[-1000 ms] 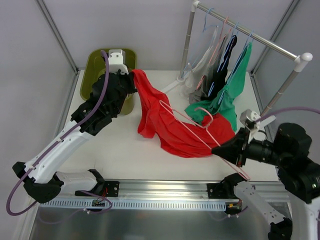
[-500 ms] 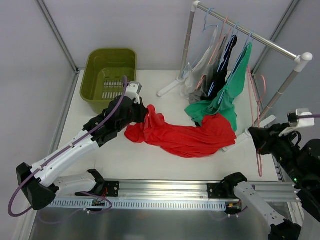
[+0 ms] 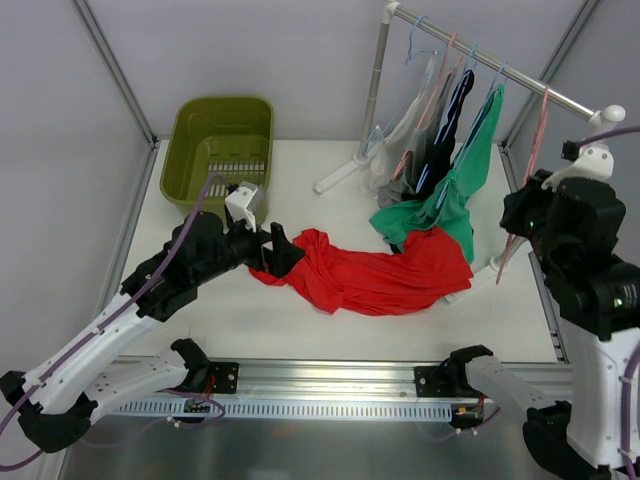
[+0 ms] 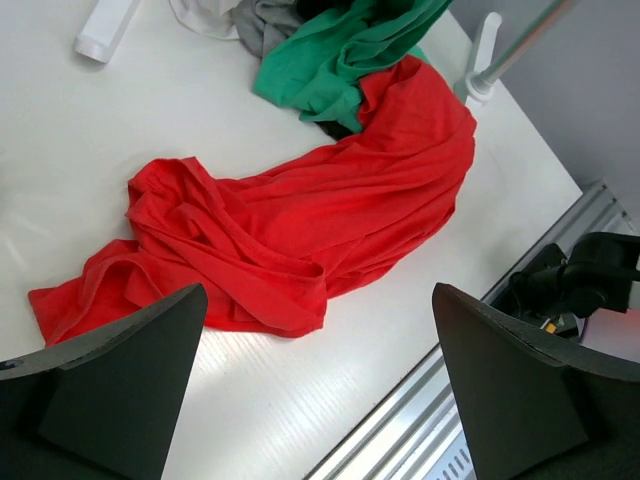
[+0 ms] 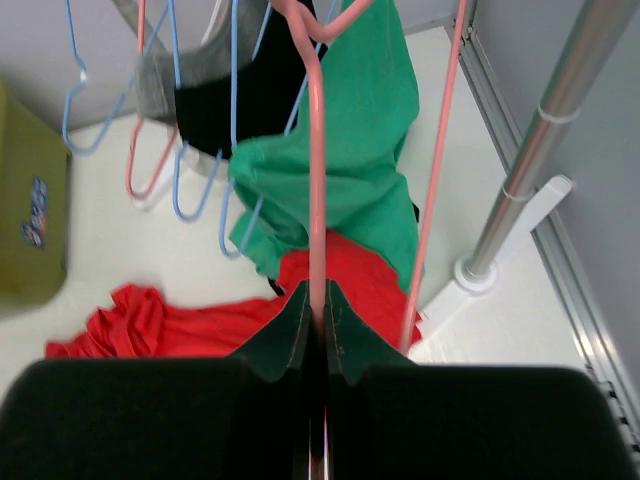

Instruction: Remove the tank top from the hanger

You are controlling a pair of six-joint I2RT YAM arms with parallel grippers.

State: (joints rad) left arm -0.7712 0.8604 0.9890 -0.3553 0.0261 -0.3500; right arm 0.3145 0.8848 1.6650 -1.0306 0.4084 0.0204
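Note:
The red tank top (image 3: 375,278) lies crumpled on the white table, off any hanger, with one end under the hanging green garment (image 3: 455,190). My left gripper (image 3: 277,250) stands open just left of it, and in the left wrist view the cloth (image 4: 300,235) lies beyond the spread fingers (image 4: 110,390) with nothing between them. My right gripper (image 5: 317,310) is shut on the bare pink hanger (image 5: 316,180). It is raised at the right end of the clothes rail (image 3: 500,70), where the hanger (image 3: 538,130) slants down from the bar.
Several garments and blue and pink hangers (image 5: 185,190) hang on the rail. Its feet (image 3: 340,175) rest on the table, one behind the tank top and one right of it. An olive basket (image 3: 215,150) stands at the back left. The rack's right post (image 5: 545,140) is close beside my right gripper.
My left gripper lowered the tank top to the table and opened. My right gripper carried the bare pink hanger from the table's front up to the rail.

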